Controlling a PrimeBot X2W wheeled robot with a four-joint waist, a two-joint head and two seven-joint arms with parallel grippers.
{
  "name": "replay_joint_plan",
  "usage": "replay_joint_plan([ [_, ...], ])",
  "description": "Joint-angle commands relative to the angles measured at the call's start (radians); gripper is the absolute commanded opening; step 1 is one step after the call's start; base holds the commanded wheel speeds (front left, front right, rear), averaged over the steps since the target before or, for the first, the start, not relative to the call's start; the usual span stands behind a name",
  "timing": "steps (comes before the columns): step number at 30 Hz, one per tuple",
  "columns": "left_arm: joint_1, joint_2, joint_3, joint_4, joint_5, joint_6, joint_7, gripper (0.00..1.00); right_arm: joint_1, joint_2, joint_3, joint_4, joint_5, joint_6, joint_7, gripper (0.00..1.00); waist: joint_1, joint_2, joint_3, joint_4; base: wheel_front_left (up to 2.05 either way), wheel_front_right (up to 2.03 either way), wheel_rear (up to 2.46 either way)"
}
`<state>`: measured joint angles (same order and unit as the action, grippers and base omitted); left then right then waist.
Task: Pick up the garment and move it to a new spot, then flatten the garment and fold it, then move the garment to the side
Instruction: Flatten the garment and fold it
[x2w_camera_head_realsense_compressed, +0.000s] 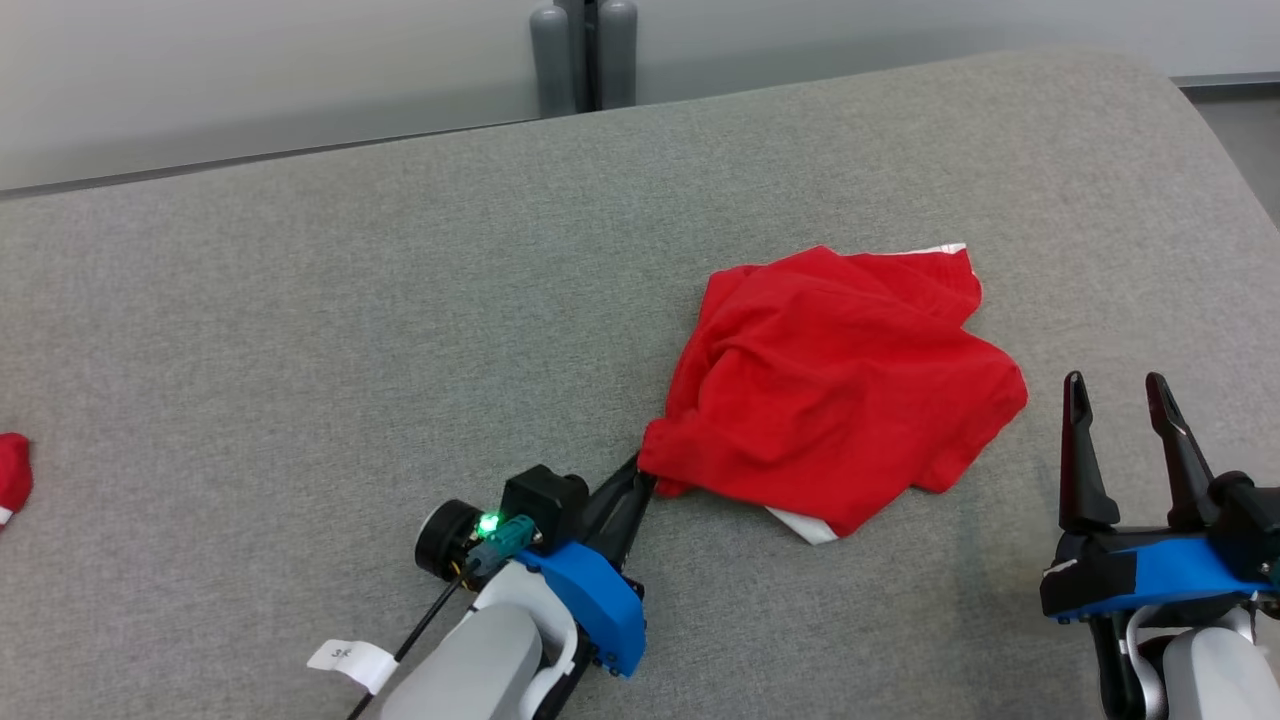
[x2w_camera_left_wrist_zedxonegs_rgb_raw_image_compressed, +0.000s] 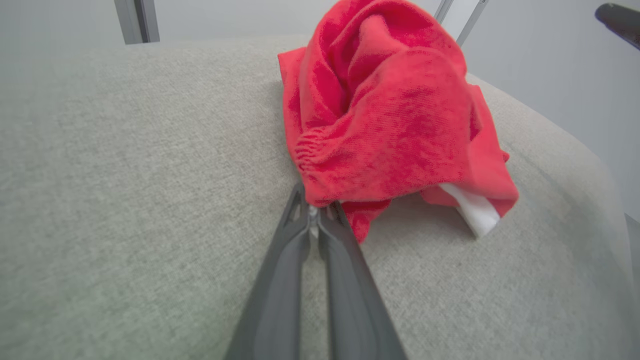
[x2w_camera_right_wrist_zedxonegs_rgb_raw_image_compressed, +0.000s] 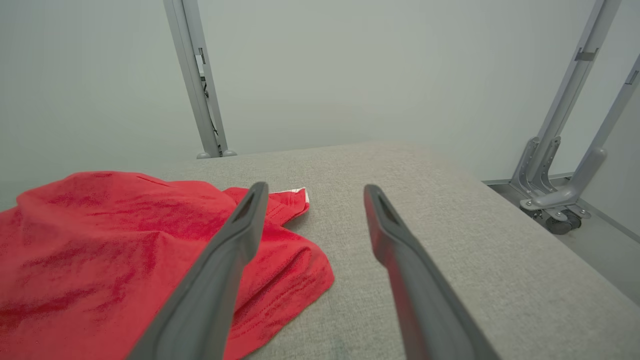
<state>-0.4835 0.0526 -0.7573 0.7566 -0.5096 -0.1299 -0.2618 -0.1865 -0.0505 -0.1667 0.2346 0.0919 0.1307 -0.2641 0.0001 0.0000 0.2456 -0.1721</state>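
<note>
A: What are the left fingers doing?

B: The left gripper (x2w_camera_left_wrist_zedxonegs_rgb_raw_image_compressed: 314, 212) has its two dark fingers pressed together. Their tips pinch the near edge of the garment (x2w_camera_left_wrist_zedxonegs_rgb_raw_image_compressed: 385, 115), right at a gathered, puckered bit of hem.

A: And the cloth past the tips?

B: It rises from them in a crumpled red heap, piled ahead of the fingers and off to their right. A white strip (x2w_camera_left_wrist_zedxonegs_rgb_raw_image_compressed: 475, 212) pokes out from under the heap, to the right of the fingers.

A: What lies under it all?

B: A grey padded surface (x2w_camera_head_realsense_compressed: 300, 300). The fingers lie low over it, and the garment rests on it.

A: The other one?

B: The right gripper (x2w_camera_head_realsense_compressed: 1125, 400) has its fingers spread wide, with nothing between them. In the head view the garment lies just to the left of its tips, with a strip of bare surface between. In the right wrist view the left finger crosses in front of the cloth.

A: Anything farther out?

B: Well to the left of the left fingers, at the edge of the head view, a small red thing (x2w_camera_head_realsense_compressed: 12, 478) lies on the same surface. Beyond the far edge, grey cylinders (x2w_camera_head_realsense_compressed: 585, 55) stand against a pale wall. To the right of the right fingers, off the surface, a grey metal frame (x2w_camera_right_wrist_zedxonegs_rgb_raw_image_compressed: 555, 215) with a wheel stands on the floor.
</note>
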Motion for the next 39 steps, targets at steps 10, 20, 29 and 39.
replay_joint_plan([
  [10,0.053,0.089,0.161,-0.145,0.101,0.085,-0.003,0.00,0.016,0.000,0.021,0.026,0.006,0.000,0.000,1.00,-0.0001,0.0000,-0.029,0.073,0.00,0.00,0.00],
  [20,0.173,0.152,0.277,-0.132,0.140,0.164,-0.004,0.00,0.028,0.000,0.050,0.053,0.011,0.000,0.000,1.00,-0.0001,0.0000,-0.052,0.120,0.00,0.00,0.00],
  [29,0.229,0.120,0.338,-0.156,0.127,0.138,-0.004,1.00,0.036,0.000,0.069,0.071,0.012,0.000,0.000,1.00,-0.0001,0.0000,-0.070,0.119,0.00,0.00,0.00],
  [39,0.335,0.120,0.439,-0.280,0.151,0.109,-0.004,1.00,0.067,0.000,0.097,0.074,-0.006,0.000,0.000,1.00,-0.0001,0.0000,-0.096,0.129,0.00,0.00,0.00],
])
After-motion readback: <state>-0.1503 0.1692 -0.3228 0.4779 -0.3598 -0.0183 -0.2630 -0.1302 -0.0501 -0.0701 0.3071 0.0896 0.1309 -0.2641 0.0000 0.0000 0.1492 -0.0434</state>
